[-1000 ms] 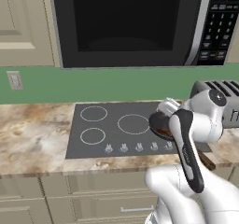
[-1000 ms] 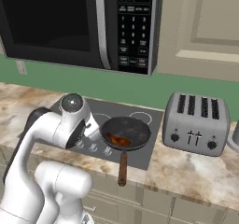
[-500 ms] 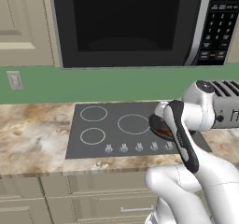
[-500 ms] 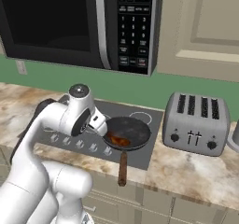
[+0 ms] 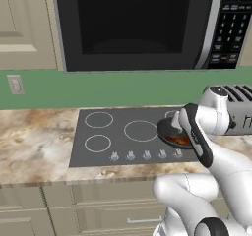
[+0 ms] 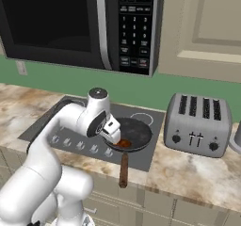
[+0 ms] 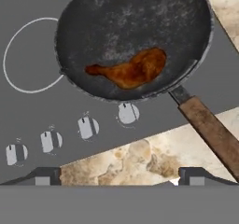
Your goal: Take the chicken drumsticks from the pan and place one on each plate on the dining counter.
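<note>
Arm nearer glazed drumstick [image 7: 131,70]

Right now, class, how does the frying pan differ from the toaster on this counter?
The pan is black, round and low; the toaster is silver, boxy and taller. The pan sits on the cooktop with a brown handle reaching over the counter edge; the toaster stands on the bare stone. The pan holds a drumstick; the toaster's slots look empty. Both stand right of the arm.

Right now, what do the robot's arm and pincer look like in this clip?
The arm is glossy white with rounded, tube-like segments, a black band along one link and dark grey round joint caps. The pincer ends in two small dark, squared fingertips. No cables are visible.
</note>
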Motion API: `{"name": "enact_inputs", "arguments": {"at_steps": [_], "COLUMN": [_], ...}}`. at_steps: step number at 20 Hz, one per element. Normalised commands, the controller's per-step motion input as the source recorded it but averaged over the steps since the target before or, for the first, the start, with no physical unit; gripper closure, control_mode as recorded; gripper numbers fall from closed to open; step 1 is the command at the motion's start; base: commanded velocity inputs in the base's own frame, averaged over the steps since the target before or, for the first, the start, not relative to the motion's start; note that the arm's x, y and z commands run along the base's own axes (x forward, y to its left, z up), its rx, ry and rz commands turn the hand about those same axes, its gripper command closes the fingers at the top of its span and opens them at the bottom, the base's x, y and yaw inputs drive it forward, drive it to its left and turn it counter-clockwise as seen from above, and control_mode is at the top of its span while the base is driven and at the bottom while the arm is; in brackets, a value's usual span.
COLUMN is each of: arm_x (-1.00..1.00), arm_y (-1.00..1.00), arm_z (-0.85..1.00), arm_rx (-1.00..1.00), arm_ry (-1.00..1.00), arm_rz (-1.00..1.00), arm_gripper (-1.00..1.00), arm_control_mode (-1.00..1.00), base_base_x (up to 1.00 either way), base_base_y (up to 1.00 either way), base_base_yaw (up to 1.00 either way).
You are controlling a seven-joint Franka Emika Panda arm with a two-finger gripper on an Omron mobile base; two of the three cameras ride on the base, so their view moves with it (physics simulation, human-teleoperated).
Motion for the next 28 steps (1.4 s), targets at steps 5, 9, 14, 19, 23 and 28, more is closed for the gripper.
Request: {"name": "enact_inputs", "arguments": {"at_steps": [5,9,14,19,23,28], "arm_x": [0.25,0.57,0.6,0.39,0.26,0.24], "arm_y": [-0.35,-0.18,-0.34,-0.41,-0.14,0.01], "arm_z": [-0.38,-0.09,-0.03,-0.18,-0.23,-0.23], "arm_rx": [0.05,0.0,0.01,0.07,0.09,0.07], "arm_ry": [0.0,0.0,0.08,0.19,0.19,0.09], "arm_rz": [-0.21,-0.13,-0.02,0.0,-0.02,-0.13], "arm_gripper": [-1.0,-1.0,-1.0,-1.0,-1.0,-1.0], "arm_control_mode": [-1.0,-1.0,-1.0,-1.0,-1.0,-1.0], "base_base_x": [0.0,0.0,0.0,0.0,0.0,0.0], "base_base_y": [0.0,0.0,0.0,0.0,0.0,0.0], "base_base_yaw": [0.0,0.0,0.0,0.0,0.0,0.0]}}
